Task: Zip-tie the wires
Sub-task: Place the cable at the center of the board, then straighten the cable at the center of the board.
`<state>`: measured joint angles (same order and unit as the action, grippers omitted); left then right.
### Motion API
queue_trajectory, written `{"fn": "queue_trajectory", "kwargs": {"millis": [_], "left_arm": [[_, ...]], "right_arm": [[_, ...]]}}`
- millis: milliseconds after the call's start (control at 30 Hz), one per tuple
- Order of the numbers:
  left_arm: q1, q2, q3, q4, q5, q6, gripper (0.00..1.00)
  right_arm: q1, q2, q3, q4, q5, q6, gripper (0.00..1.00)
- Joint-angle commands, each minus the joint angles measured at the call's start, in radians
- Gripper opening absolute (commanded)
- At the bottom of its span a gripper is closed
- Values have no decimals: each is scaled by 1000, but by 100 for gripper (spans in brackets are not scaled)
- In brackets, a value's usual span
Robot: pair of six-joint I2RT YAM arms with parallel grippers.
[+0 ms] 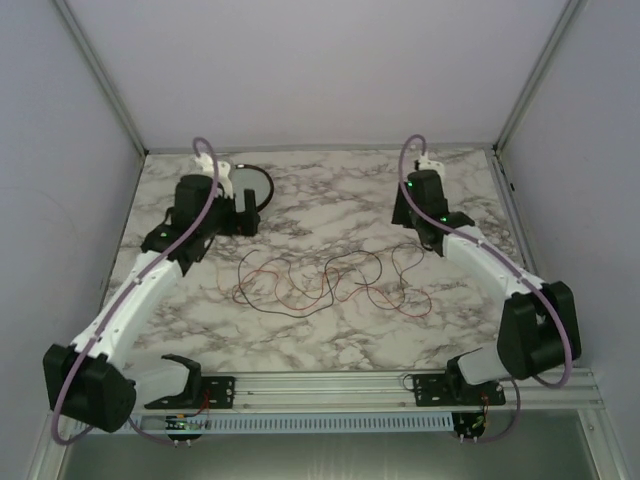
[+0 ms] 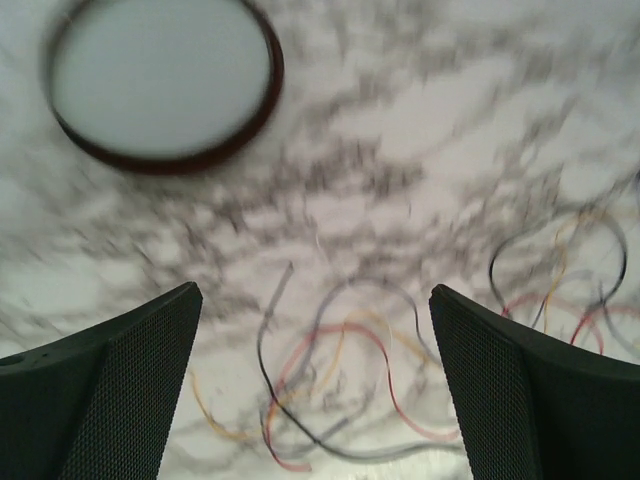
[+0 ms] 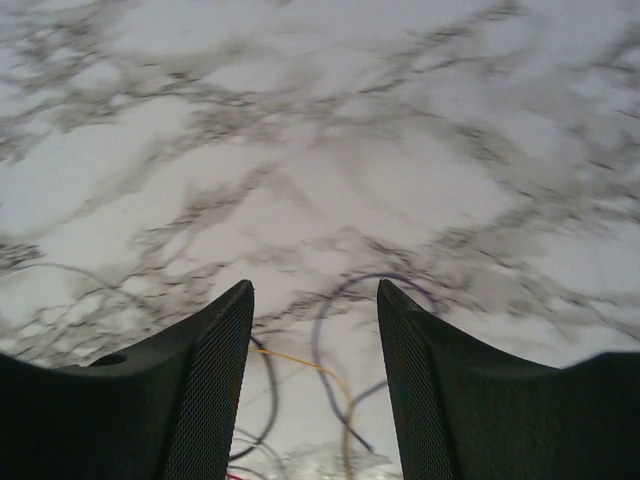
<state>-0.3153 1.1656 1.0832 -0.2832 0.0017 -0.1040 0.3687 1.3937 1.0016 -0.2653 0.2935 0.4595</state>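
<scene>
The wires (image 1: 320, 282) lie as a loose tangle of thin red and dark strands on the marble table, midway between the two arms. My left gripper (image 1: 243, 214) hovers at the tangle's far left end, beside the dish. Seen from the left wrist, that gripper (image 2: 315, 290) is wide open, and blurred red, yellow and dark wires (image 2: 345, 375) lie on the table below the gap. My right gripper (image 1: 410, 214) hangs over the far right end. In the right wrist view it (image 3: 315, 286) is partly open and grips nothing; wires (image 3: 335, 375) run on the table beneath.
A round, dark-rimmed dish (image 1: 252, 184) sits at the back left, showing in the left wrist view as a dish (image 2: 165, 80) ahead of the fingers. White walls enclose the marble table (image 1: 330, 200) on three sides. A metal rail (image 1: 320, 385) holding the arm bases runs along the near edge.
</scene>
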Motion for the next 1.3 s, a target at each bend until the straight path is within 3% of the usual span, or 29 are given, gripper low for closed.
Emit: {"fn": "queue_trajectory", "kwargs": {"millis": [0, 167, 300, 533, 833, 1267], "left_arm": [[3, 46, -109, -66, 144, -99, 95], [-6, 72, -199, -52, 286, -200, 84], [-55, 107, -230, -49, 300, -229, 78], [-127, 169, -283, 0, 232, -272, 65], [-170, 305, -267, 100, 160, -265, 41], [-177, 427, -159, 108, 94, -198, 28]], "right_arm": [[62, 86, 92, 65, -111, -10, 53], [122, 198, 173, 73, -173, -5, 53], [160, 285, 242, 70, -213, -1, 54], [205, 392, 325, 52, -243, -4, 54], [223, 394, 322, 48, -238, -4, 54], [223, 367, 288, 36, -210, -7, 54]]}}
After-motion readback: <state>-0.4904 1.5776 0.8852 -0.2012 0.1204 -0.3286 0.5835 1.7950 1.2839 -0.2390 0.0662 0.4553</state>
